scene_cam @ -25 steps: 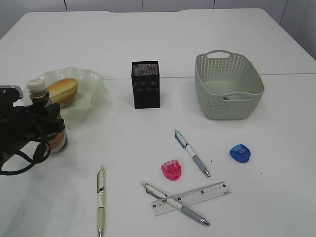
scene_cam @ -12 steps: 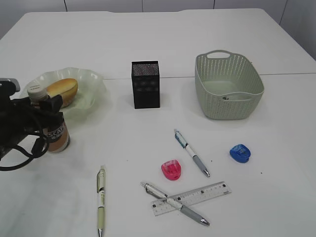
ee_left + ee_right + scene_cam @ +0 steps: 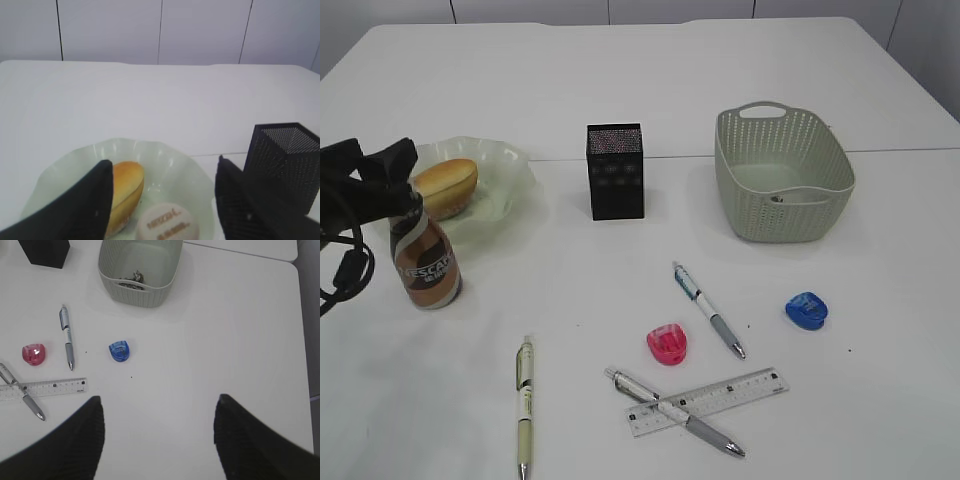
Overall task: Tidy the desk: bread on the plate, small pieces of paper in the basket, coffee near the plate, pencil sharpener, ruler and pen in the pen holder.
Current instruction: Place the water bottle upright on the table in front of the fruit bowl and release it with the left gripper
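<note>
The coffee (image 3: 425, 265) stands upright on the desk (image 3: 620, 80) just in front of the plate (image 3: 505, 190), which holds the bread (image 3: 445, 185). My left gripper (image 3: 382, 170) hovers open above the bottle's cap, touching nothing. In the left wrist view its fingers flank the white cap (image 3: 167, 223), the bread (image 3: 126, 186) and the plate (image 3: 167, 160). The small pieces of paper (image 3: 132, 276) lie inside the basket (image 3: 145, 295). Three pens (image 3: 708, 308) (image 3: 525, 405) (image 3: 675, 410), the ruler (image 3: 720, 395), a pink sharpener (image 3: 668, 343) and a blue sharpener (image 3: 807, 310) lie on the desk. My right gripper (image 3: 160, 400) hangs open over bare tabletop.
The black pen holder (image 3: 615, 170) stands upright at the centre, between plate and basket (image 3: 780, 175). One pen crosses over the ruler near the front edge. The right arm does not show in the exterior view.
My left gripper has let go of the coffee bottle and risen above it. The bottle stays standing beside the plate. The right gripper has not moved.
</note>
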`<state>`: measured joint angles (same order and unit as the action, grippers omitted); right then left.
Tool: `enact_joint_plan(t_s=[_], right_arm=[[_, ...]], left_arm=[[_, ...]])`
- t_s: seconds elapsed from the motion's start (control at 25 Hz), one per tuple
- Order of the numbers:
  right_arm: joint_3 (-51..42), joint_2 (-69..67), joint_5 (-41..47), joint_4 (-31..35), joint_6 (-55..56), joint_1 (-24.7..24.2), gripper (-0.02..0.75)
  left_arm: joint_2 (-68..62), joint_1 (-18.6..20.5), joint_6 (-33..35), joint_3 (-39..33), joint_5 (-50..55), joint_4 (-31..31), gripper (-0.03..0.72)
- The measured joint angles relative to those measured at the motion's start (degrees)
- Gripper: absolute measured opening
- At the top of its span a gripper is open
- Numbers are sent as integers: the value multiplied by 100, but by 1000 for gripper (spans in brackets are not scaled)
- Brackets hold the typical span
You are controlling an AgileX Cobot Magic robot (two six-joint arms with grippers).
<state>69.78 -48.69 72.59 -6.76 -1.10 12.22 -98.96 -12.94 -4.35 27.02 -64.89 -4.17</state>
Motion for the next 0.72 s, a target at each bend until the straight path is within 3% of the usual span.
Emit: enact_joint_plan(t_s=[0.24, 0.56, 0.72], right_arm=[[0, -60, 0, -71, 68, 0, 504], [0, -564, 0, 76, 453, 0, 504], [0, -946, 0, 319, 618, 0, 504]], left_arm=[[1200, 0, 0, -21, 1401, 376, 473], [3827, 0, 0, 137, 6041, 417, 471], [4796, 0, 0, 532, 8438, 417, 427]])
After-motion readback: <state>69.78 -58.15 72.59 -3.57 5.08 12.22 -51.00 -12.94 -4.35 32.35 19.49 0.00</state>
